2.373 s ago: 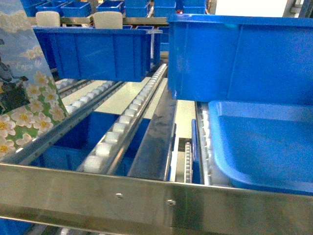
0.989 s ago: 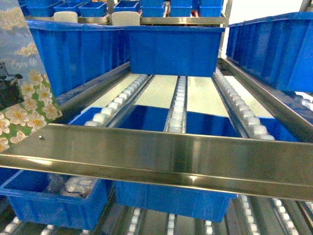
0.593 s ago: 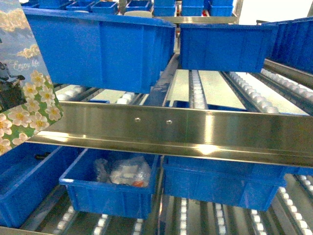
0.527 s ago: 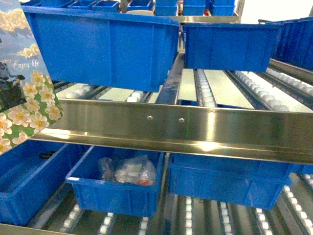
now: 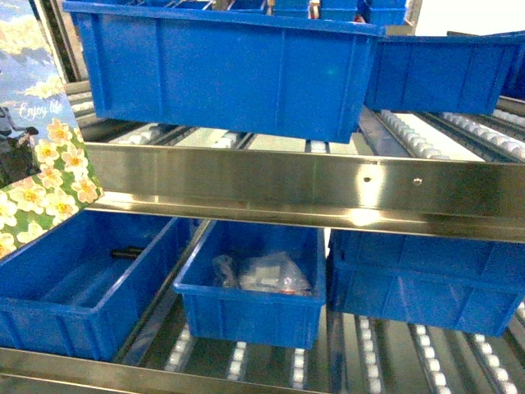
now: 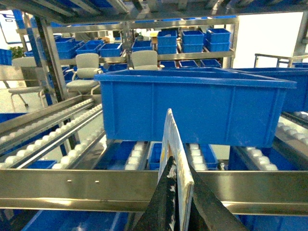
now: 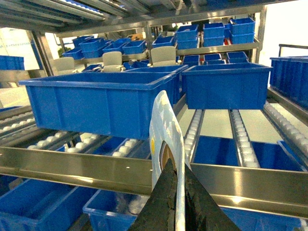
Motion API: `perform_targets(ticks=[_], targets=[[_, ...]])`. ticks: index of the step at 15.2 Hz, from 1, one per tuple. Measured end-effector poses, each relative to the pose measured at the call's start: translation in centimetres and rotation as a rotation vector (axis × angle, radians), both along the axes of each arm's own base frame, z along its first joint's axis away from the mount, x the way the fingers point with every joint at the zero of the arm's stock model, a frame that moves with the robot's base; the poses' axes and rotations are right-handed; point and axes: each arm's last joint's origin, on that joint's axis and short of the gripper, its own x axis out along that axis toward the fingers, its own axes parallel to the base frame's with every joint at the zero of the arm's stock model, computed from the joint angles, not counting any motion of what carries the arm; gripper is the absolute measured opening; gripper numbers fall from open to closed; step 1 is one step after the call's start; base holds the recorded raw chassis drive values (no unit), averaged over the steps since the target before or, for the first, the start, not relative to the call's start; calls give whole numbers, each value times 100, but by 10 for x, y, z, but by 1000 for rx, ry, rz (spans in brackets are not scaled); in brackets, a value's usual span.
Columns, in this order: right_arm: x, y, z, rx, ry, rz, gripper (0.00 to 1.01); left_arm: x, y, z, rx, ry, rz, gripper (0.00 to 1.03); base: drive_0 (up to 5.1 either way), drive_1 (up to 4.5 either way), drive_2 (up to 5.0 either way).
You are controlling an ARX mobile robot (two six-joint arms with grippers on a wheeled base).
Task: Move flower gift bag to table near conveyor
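Note:
The flower gift bag [image 5: 45, 160], blue with white blossoms on green, hangs at the left edge of the head view in front of the conveyor [image 5: 426, 141] rack. In the left wrist view my left gripper [image 6: 180, 161] is shut on the bag's [image 6: 172, 144] thin upright edge. My right gripper [image 7: 178, 161] is shut on a wall of the bag [image 7: 163, 120] near its opening. Roller lanes [image 6: 29, 149] in steel rails slope away behind the bag. The table is out of view.
A wide steel front rail [image 5: 328, 185] crosses the rack. A large blue tote [image 5: 221, 74] sits on the upper lanes. Below are a tote with plastic-wrapped items [image 5: 254, 287] and a nearly bare one [image 5: 74, 287]. Chairs [image 6: 84, 67] stand far back.
In the head view the rack has slid right and upward, so more of the lower tier of totes shows. The bag stays at the left edge, held as before.

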Motion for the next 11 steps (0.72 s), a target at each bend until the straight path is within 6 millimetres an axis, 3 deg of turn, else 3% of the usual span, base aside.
perform_targets(ticks=[3,11], targets=[[0,0,0,0,1,0,2,0,0,0,0,-1,0,2,-469,93,378],[0,0,0,0,1,0,2,0,0,0,-1,-3,-1,2,-493,252,252]])
